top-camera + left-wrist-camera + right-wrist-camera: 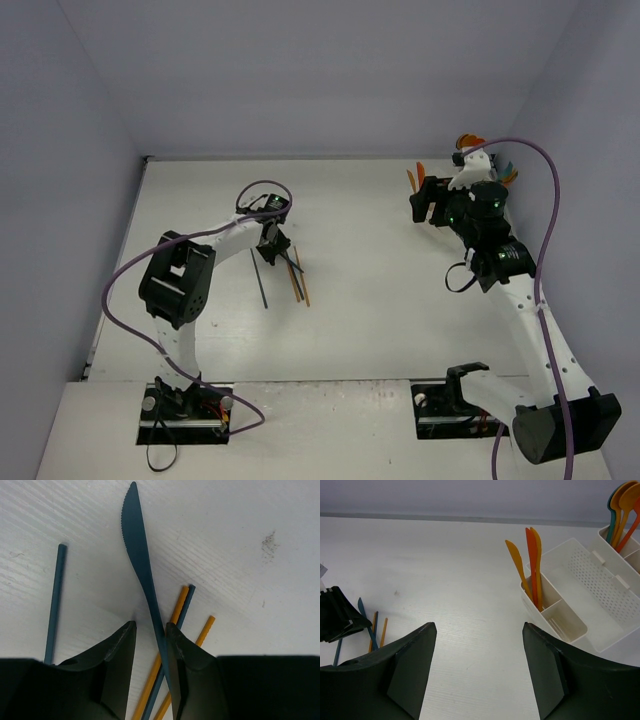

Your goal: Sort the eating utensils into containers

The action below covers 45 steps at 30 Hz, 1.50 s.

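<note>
My left gripper (275,243) is low over a small pile of utensils on the table. In the left wrist view its jaws (150,625) stand partly open astride the handle of a dark blue knife (140,560), which lies against the right finger. Two orange handles (175,615), a dark blue handle (186,602) and a teal handle (55,605) lie beside it. My right gripper (479,626) is wide open and empty above the table. The white containers (585,587) stand to its right, with orange knives (534,560) upright in one compartment and orange and teal spoons (622,500) in another.
The right arm (500,260) hides most of the containers in the top view; only utensil tips (415,178) show. Grey walls close the table at the back and both sides. The left gripper (340,620) shows at the left in the right wrist view.
</note>
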Each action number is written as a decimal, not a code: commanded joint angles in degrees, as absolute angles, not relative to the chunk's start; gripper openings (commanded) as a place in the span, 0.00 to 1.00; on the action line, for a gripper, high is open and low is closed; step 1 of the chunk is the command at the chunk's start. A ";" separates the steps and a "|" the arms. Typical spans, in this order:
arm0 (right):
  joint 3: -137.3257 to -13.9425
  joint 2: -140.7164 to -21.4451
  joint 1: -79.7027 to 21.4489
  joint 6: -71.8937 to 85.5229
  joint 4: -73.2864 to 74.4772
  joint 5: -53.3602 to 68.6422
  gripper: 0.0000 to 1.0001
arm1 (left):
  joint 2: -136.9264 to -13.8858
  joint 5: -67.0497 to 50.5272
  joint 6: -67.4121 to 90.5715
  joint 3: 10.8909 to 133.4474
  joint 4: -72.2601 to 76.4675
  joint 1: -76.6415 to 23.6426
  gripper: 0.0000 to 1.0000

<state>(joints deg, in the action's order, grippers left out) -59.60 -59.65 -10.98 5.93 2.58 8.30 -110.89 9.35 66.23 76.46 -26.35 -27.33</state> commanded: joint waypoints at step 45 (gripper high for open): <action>-77.40 -76.25 -26.71 16.81 0.78 29.11 0.69 | -72.75 1.29 11.66 60.82 4.85 -42.73 0.00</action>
<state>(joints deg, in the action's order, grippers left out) -72.53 -73.83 -23.88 13.02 4.51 27.04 -75.49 6.13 20.14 59.96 -3.51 -41.32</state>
